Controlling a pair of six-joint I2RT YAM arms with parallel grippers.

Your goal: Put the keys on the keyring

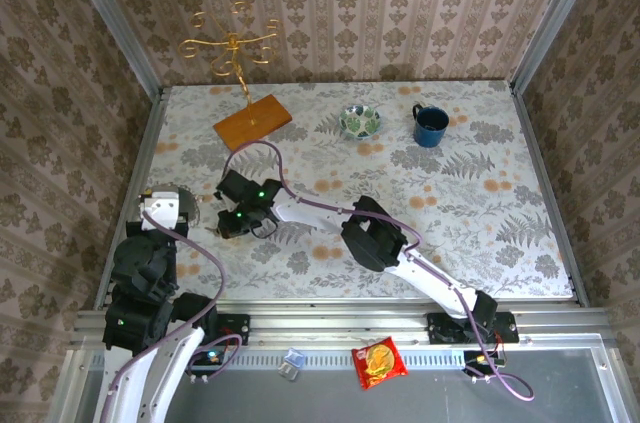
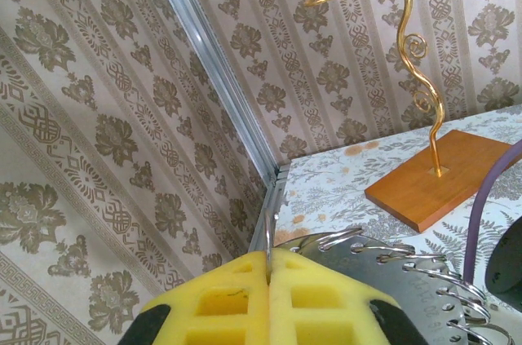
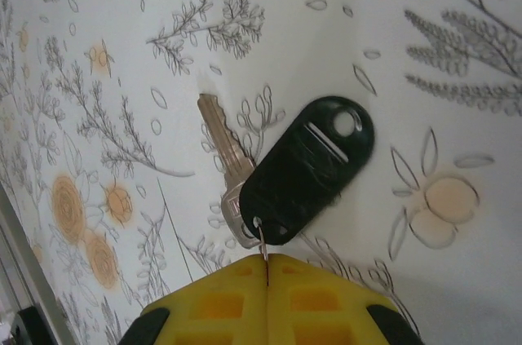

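The floral bench (image 1: 480,223) carries everything you need to watch. Your right arm (image 1: 400,253) reaches from the near edge across to the bench's left half, and your left arm (image 1: 150,273) stands at the left edge, near the near-left corner. A golden stand on a wooden base (image 1: 250,121) sits toward the far-left corner. A blue mug (image 1: 431,125) and a small patterned bowl (image 1: 360,121) sit along the far edge, apart from each other. A red snack packet (image 1: 380,361) lies off the bench, on the rail between the arm bases. Under your right wrist a black fob (image 3: 314,170) lies flat on the cloth, its lower end over the head of a key (image 3: 224,157) whose blade points away from the fingers. Your right fingers (image 3: 220,300) are pressed together, pinching a thin wire loop (image 3: 263,241) at the key's head. Your left fingers (image 2: 220,300) are likewise closed tight, a thin keyring (image 2: 268,235) standing up out of their seam, held raised above the left edge.
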